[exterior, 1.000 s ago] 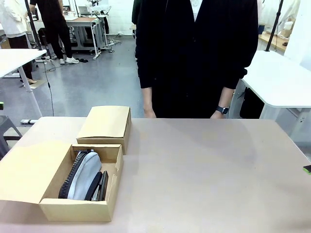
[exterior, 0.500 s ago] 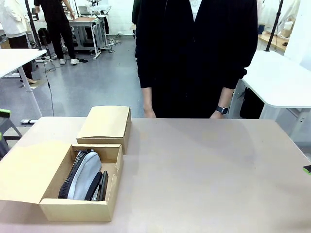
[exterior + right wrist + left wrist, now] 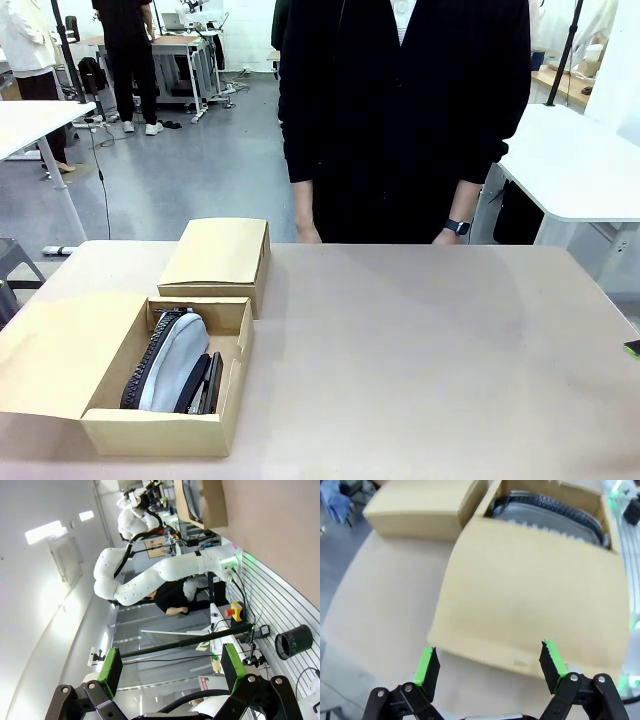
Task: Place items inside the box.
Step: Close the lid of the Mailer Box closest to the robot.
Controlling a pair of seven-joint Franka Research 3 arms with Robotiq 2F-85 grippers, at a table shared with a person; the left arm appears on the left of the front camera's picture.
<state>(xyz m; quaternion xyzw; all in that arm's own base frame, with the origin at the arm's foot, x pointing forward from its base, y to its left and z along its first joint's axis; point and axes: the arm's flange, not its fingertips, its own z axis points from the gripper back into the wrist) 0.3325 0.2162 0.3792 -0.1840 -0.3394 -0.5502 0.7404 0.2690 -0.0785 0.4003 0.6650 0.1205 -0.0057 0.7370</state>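
So the table (image 3: 420, 350) takes up most of the front view, with a person (image 3: 400, 110) in dark clothes standing at the far edge, hands down by the tabletop. Two cardboard boxes sit on the robot's left part of the table: far one has its lid shut, near one has its flap folded out flat to the left. Inside the near box a grey zip pouch (image 3: 175, 362) lies lengthwise, with something black (image 3: 205, 385) tucked right beside it, can't tell what. Left gripper (image 3: 489, 666) hangs just off the outer edge of that folded-out flap, jaws spread wide, nothing in them. Right gripper (image 3: 169, 672) is also spread wide and empty, pointing off sideways across the room
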